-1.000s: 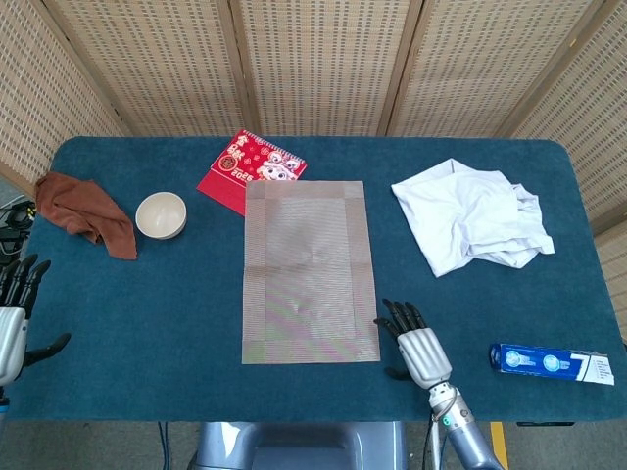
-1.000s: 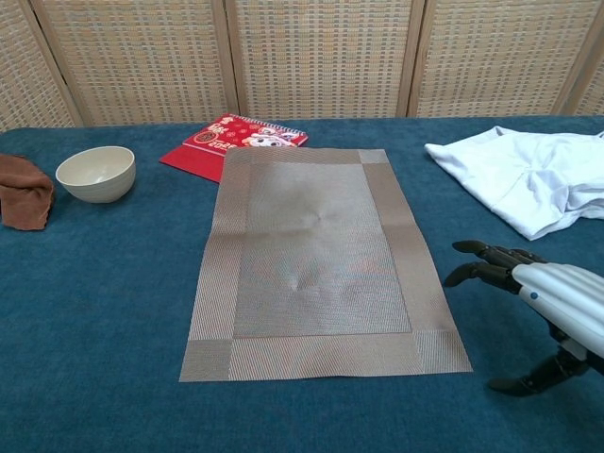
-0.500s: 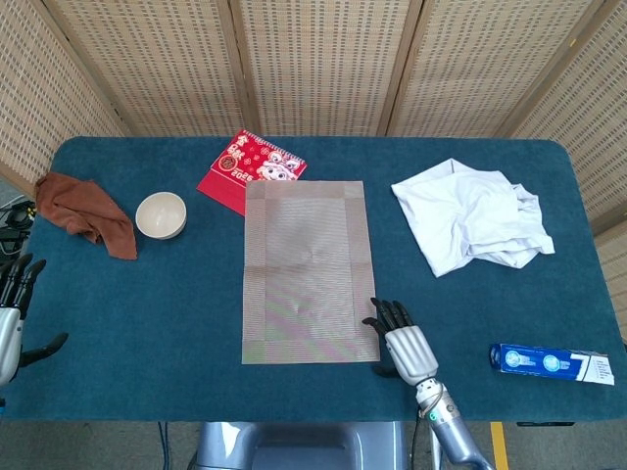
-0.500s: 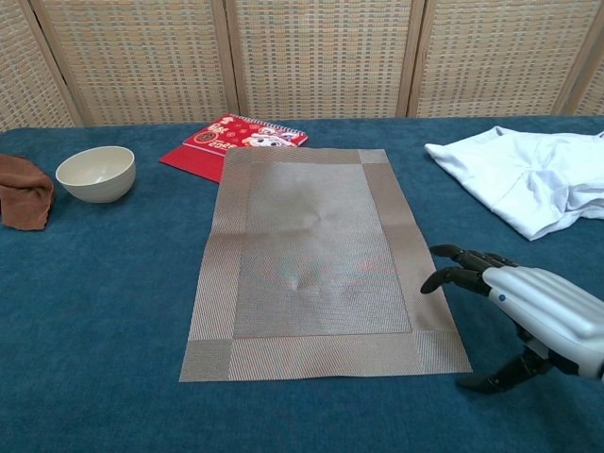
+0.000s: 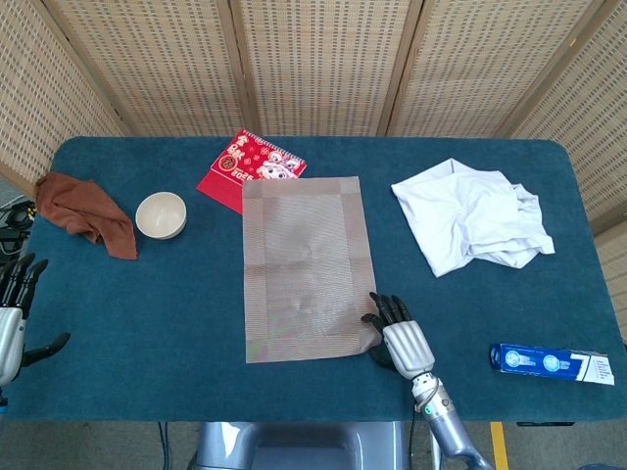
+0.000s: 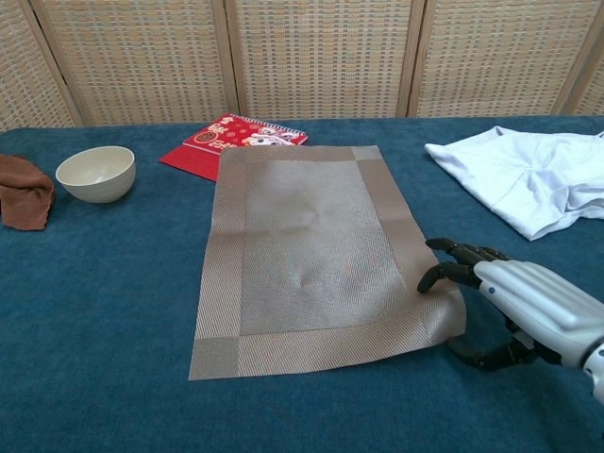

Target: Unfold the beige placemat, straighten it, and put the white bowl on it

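Placemat (image 6: 311, 250) corner sits pinched under my right hand (image 6: 524, 304), fingers (image 6: 451, 262) on top; left hand (image 5: 12, 318) spread wide, holding nothing.

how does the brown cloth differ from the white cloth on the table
The crumpled brown cloth lies at the table's left end, near the white bowl; the rumpled white cloth lies toward the right end. The brown cloth looks smaller and darker; the white cloth spreads wider. Both are bunched fabric, untouched by either robot hand.
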